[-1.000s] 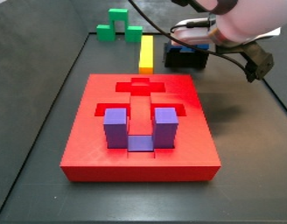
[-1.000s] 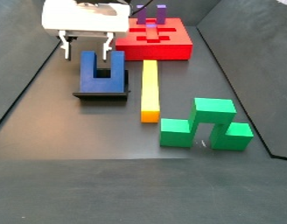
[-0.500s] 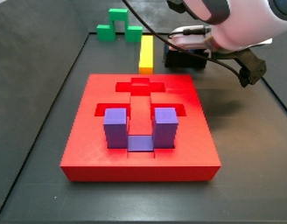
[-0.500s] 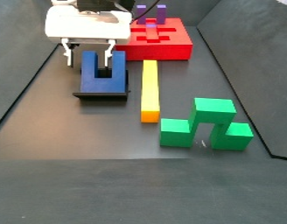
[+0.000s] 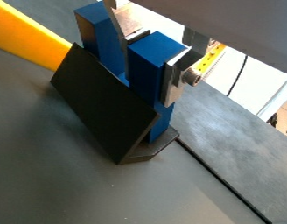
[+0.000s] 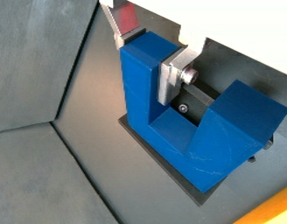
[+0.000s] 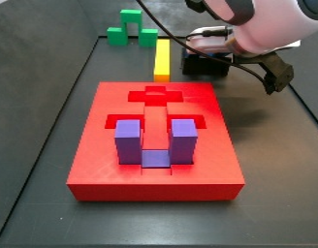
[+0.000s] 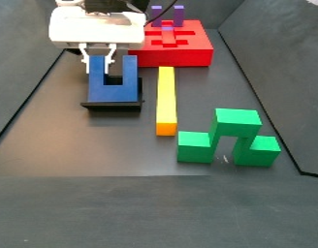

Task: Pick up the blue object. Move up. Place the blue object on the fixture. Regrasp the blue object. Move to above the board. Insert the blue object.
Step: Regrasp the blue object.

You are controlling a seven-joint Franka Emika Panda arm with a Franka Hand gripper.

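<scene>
The blue object stands prongs up on the black fixture, left of the red board. My gripper reaches down from above and is shut on one of its prongs. In both wrist views the silver fingers press on opposite sides of that prong: the gripper, the blue object, the fixture; the gripper, the blue object, the fixture. In a side view my gripper hides most of the blue object behind the board.
A purple U-shaped block sits in the board's near recess. A yellow bar lies right of the fixture. Green blocks lie toward the floor's front right. Cables hang from the wrist.
The gripper has shifted slightly over the blue object and come down, and its fingers have closed in on one prong. The blue object has stayed on the fixture.
</scene>
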